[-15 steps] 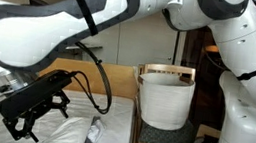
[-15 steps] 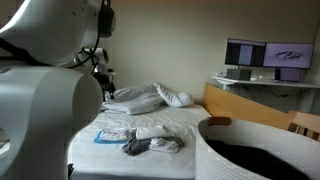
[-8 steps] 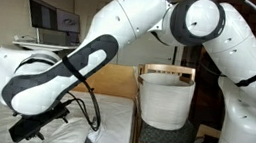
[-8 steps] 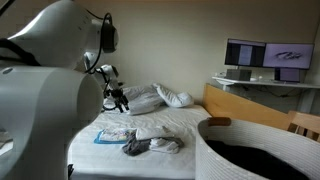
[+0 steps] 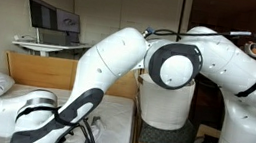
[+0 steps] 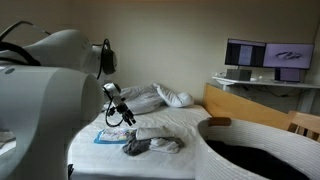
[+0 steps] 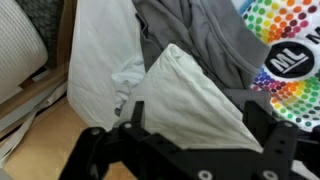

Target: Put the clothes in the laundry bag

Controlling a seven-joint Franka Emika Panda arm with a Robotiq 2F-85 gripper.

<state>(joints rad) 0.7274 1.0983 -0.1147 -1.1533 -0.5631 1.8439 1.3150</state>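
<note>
On the bed [image 6: 175, 122], in an exterior view, a small heap of clothes [image 6: 152, 145] is seen lying crumpled on the white sheet, near the front edge of the mattress and well short of the pillows [image 6: 150, 98] that are piled farther back. The gripper [image 6: 122, 113] is held low over the bed, just beside the heap on the side away from the laundry bag [image 6: 215, 150], and no contact with the fabric can be made out from there. The wide white rim of the bag fills the lower corner of that view, with a dark interior showing; in an exterior view from the opposite side the laundry bag [image 5: 163, 107] is shown standing upright beside the bed, partly covered by the large white arm [image 5: 118, 70] that is bent down towards the mattress. A monitor [image 6: 268, 55] is set on a desk behind the bed. In the wrist view the gripper [image 7: 195, 130] is presented with its two dark fingers [image 7: 130, 120] spread well apart and nothing gripped between them. Beneath the gap a folded white cloth [image 7: 190, 95] is spread, a grey garment [image 7: 190, 35] is bunched above it, and a print of coloured dots [image 7: 285, 40] is visible at the edge, touching the grey fabric.
</note>
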